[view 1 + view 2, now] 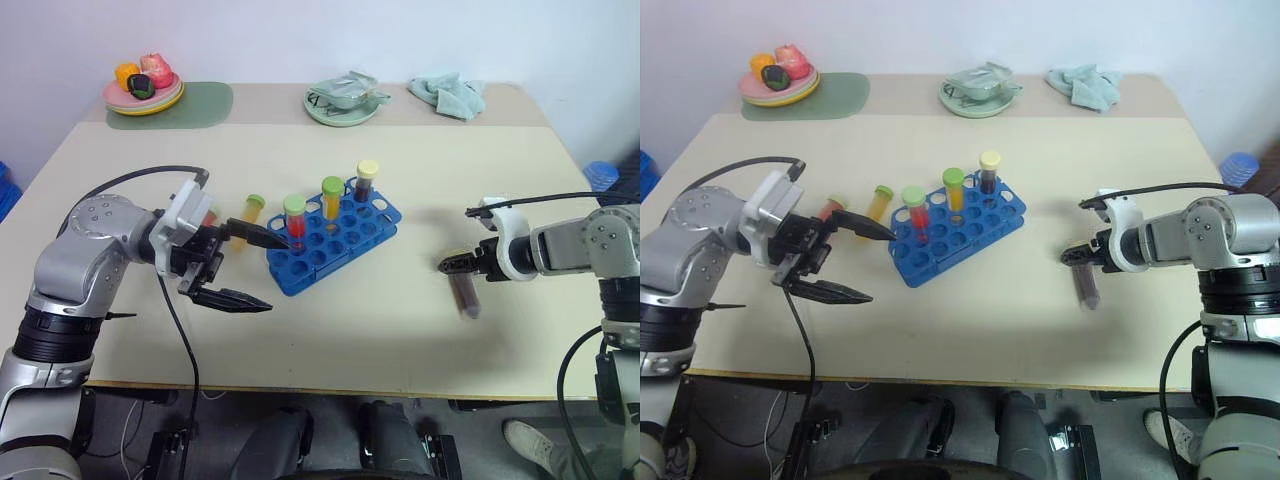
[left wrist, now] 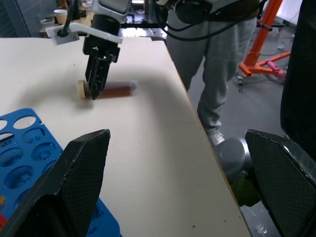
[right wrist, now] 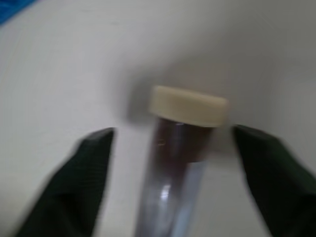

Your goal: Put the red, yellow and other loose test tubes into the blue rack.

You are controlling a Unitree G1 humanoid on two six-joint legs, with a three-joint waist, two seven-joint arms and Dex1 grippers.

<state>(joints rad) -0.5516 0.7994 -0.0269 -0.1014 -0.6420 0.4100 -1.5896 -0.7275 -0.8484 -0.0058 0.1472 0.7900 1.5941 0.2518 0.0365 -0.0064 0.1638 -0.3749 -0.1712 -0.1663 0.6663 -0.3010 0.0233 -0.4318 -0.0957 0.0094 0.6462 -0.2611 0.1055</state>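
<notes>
Spanning the scene, a wide beige desk [image 1: 330, 330]. Standing mid-desk, a bright blue plastic rack [image 1: 335, 240] of round holes, already holding three capped tubes: red, orange-yellow, dark. Lying beside its left end, two more loose capped tubes [image 1: 250, 212], not yet racked. Hovering there, left hand [image 1: 250, 270], fingers spread, empty. Straddling a dark brown tube [image 1: 464, 295] lying well right of the rack, right hand [image 1: 458, 265], fingers apart, not yet pinching.

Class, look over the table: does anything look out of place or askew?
Yes. A dark brown tube lies flat on the table right of the blue rack, under the right gripper. Two more tubes lie loose left of the rack, while three stand upright in it.
</notes>
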